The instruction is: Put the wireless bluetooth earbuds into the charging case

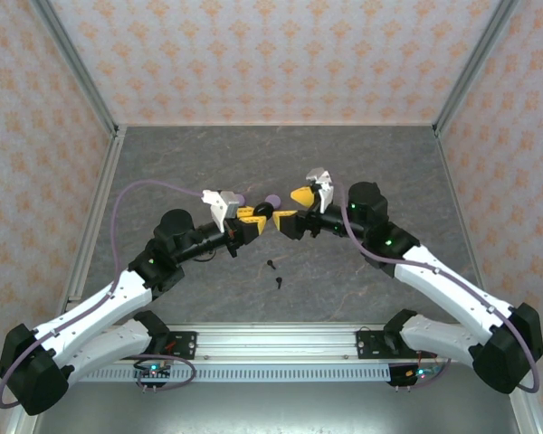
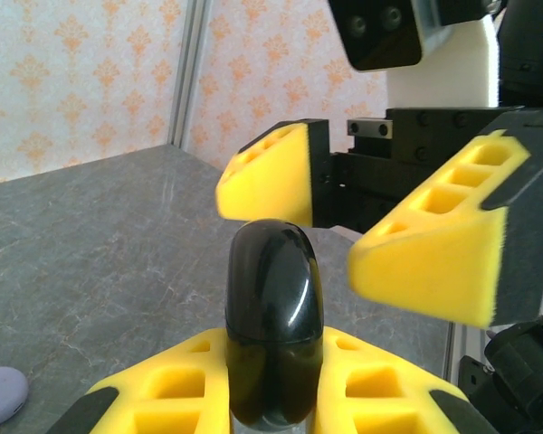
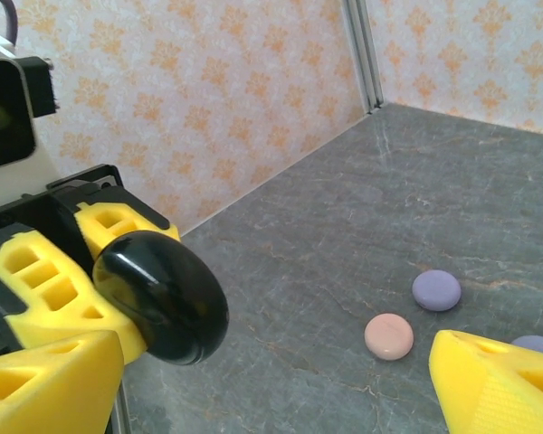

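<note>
A glossy black round charging case (image 2: 271, 307), lid closed, stands on edge with my left gripper (image 2: 271, 366) shut on its lower half. From above, the black case (image 1: 263, 211) hangs over the middle of the table in the left gripper (image 1: 251, 220). My right gripper (image 1: 292, 207) faces it, open, both yellow fingers still short of the case's free end and neither touching it. Through the right wrist camera the case (image 3: 163, 294) sits at the left, beyond the open right gripper's (image 3: 271, 384) fingers. Two tiny black earbuds (image 1: 271, 264) (image 1: 279, 282) lie on the table below the grippers.
A pink round case (image 3: 388, 336) and two lilac cases (image 3: 436, 290) (image 3: 538, 345) lie on the grey table (image 3: 371, 226) beyond the grippers. A lilac case (image 2: 0, 396) also lies at the left of the left wrist view. Patterned walls (image 1: 271, 54) enclose the table.
</note>
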Tool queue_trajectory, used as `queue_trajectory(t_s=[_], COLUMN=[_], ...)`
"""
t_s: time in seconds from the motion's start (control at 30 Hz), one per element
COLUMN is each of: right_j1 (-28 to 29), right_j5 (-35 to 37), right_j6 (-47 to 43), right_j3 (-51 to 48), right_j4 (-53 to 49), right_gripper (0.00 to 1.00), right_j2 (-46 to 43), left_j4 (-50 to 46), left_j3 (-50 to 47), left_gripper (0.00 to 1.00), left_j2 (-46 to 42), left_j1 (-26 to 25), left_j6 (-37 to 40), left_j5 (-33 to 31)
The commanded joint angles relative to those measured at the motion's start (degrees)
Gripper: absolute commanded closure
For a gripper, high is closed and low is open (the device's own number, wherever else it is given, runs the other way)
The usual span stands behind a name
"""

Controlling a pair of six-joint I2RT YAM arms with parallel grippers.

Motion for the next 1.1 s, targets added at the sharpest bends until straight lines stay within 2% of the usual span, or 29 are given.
queue_trajectory(t_s=[0.0, 0.6, 0.83, 1.07], right_j1=[0.1, 0.1, 0.1, 0.0], right_j5=[-1.8, 1.3, 1.8, 8.3], right_j6=[0.6, 1.8, 1.8, 3.0], right_j3=[3.1, 7.9, 8.6, 10.8], right_j4=[3.5, 1.0, -1.1, -12.4], right_gripper=[0.12, 0.12, 0.11, 0.11], right_j2=[1.0, 6.2, 4.5, -1.0], left_j4=[1.7, 1.2, 0.0, -1.8], left_j3=[-0.4, -0.4, -0.4, -0.7], left_gripper=[1.0, 1.0, 1.0, 1.0], left_j2=[-1.0, -0.9, -0.9, -2.0], left_j1=[-0.2, -0.3, -0.3, -0.3], left_j6=[1.5, 2.2, 3.0, 4.6], left_j5=[1.6, 2.5, 2.1, 1.0])
